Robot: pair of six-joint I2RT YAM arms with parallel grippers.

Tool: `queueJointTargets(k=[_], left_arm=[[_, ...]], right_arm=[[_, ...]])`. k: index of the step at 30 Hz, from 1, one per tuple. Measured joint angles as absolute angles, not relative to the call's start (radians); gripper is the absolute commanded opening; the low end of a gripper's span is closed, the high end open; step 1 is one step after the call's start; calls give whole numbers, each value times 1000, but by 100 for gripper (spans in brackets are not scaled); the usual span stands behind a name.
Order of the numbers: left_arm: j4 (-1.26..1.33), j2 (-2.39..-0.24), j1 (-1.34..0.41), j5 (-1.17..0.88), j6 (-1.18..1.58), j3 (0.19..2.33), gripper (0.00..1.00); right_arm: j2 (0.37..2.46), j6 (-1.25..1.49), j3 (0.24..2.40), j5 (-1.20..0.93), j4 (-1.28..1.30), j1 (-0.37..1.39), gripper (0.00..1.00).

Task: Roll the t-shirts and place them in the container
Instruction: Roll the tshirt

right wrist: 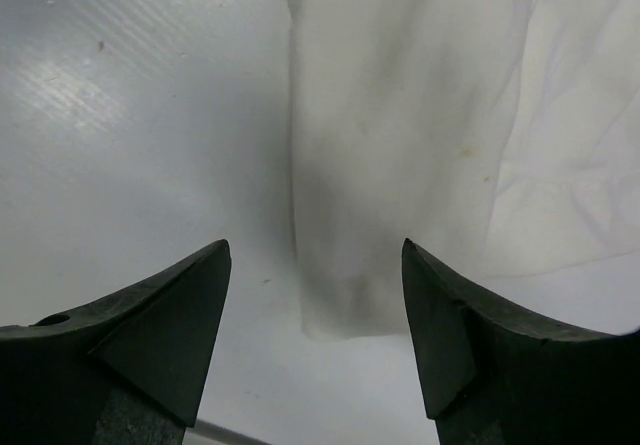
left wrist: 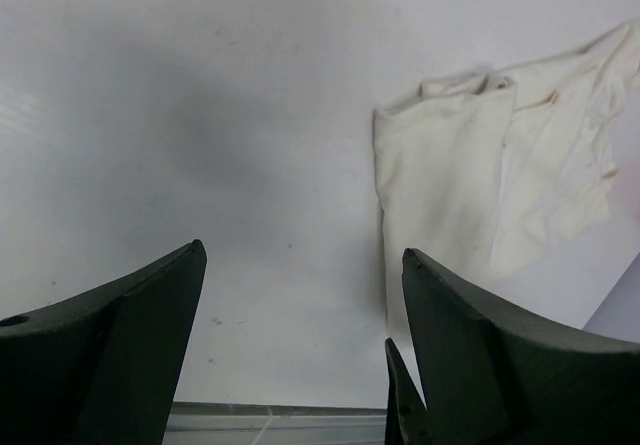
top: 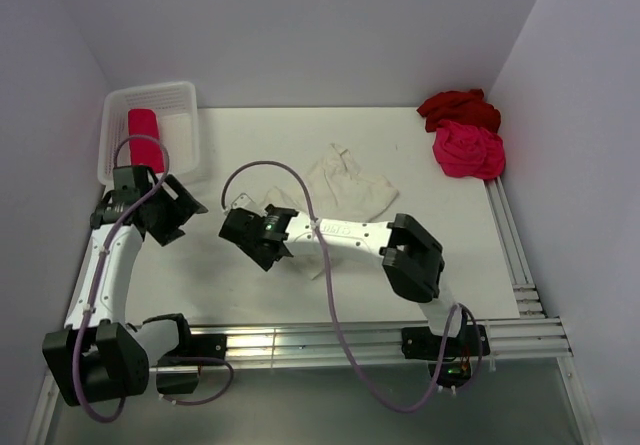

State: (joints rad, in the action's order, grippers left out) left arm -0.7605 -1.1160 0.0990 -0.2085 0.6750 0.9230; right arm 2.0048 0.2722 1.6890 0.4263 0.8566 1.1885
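The left gripper point(left wrist: 302, 255) is found spread wide and empty over the table point(left wrist: 150, 115). The right gripper point(right wrist: 315, 250) is likewise parted, nothing clasped, above the cream-white t-shirt point(top: 345, 185) at centre frame. The dark red t-shirt point(top: 458, 108) and hot pink t-shirt point(top: 468, 152) are piled upper right. The rolled t-shirt point(top: 143, 125) is lodged in the basket point(top: 150, 90), upper left.

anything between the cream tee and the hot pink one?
Nothing: top external view shows only bare white table between the cream t-shirt and the hot pink t-shirt.
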Motion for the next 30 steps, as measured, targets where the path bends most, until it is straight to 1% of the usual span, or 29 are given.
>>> queueJointTargets(k=[4,9,15,20,30], left_arm=[[-769,-1074,156,-211,694,893,85],[-761,-1068,159,-217,705,867,85],[-741,-1068,173,-224,720,846,85],[-739,-1068,196,-223,717,847,85],[-738,-1068,224,-226,696,847,85]], right_arm=[[2087,247,1731,507,869,1203,79],[2192,239,1779,602,898,1216,79],[2270,218,1797,719,904,1259,79],[2379,225,1909,852,959,1304,76],[2446,246,1922,1037,988,1309,75]])
